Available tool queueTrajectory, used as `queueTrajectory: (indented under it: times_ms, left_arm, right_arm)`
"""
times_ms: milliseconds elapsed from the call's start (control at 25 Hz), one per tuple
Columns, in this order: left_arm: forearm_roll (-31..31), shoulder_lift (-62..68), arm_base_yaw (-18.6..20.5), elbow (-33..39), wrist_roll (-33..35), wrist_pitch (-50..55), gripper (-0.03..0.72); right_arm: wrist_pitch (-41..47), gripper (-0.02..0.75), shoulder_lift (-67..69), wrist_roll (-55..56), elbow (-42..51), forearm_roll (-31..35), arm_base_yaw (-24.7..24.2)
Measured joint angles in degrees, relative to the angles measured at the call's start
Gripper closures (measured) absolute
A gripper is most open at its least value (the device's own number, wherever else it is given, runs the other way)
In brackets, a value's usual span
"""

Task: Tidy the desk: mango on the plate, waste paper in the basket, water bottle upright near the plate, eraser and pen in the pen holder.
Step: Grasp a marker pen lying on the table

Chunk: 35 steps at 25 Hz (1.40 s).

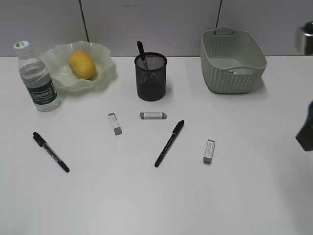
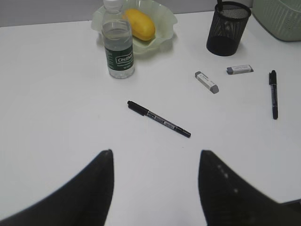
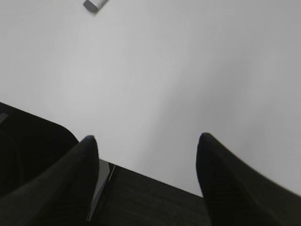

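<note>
grey panelled wall [image 1: 146,24] is running behind the white tabletop, with dark vertical seams dividing it. even light is falling from overhead, casting soft shadows. dark floor [image 3: 155,197] is showing below the table edge.

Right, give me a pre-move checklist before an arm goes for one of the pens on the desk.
1. Left gripper open and empty: ok, jaws apart over bare desk.
2. Right gripper open and empty: ok, nothing between its fingers.
3. Nearest pen free to grasp: ok, lying flat ahead of the left gripper, nothing touching it.
4. Pen holder upright with room: ok, one pen already stands in it.
5. Mango on the plate, water bottle upright beside it: ok.
6. Waste paper in the basket: cannot tell, only a small pale scrap shows inside.
</note>
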Motion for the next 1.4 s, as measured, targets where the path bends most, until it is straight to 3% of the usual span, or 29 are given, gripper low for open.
queueTrajectory:
  times_ms: [320,720,1040,1400]
  left_arm:
    - [0.00,0.00,0.00,0.00,0.00,0.00,0.252]
    - [0.00,0.00,0.00,0.00,0.00,-0.05,0.252]
    - [-0.19,2.00,0.00,-0.35,0.00,-2.82,0.253]
    - [-5.61,27.91,0.00,-3.79,0.00,-10.70,0.253]
  right_arm:
    - [-1.85,0.222,-25.28,3.26,11.38,-1.27,0.00]
    - [-2.86,0.220,-51.55,4.04,17.97,-1.34,0.00]
    - [-2.67,0.222,-55.95,4.10,20.24,-1.41,0.00]
    - [-2.78,0.248,-55.95,4.21,20.24,-1.41,0.00]
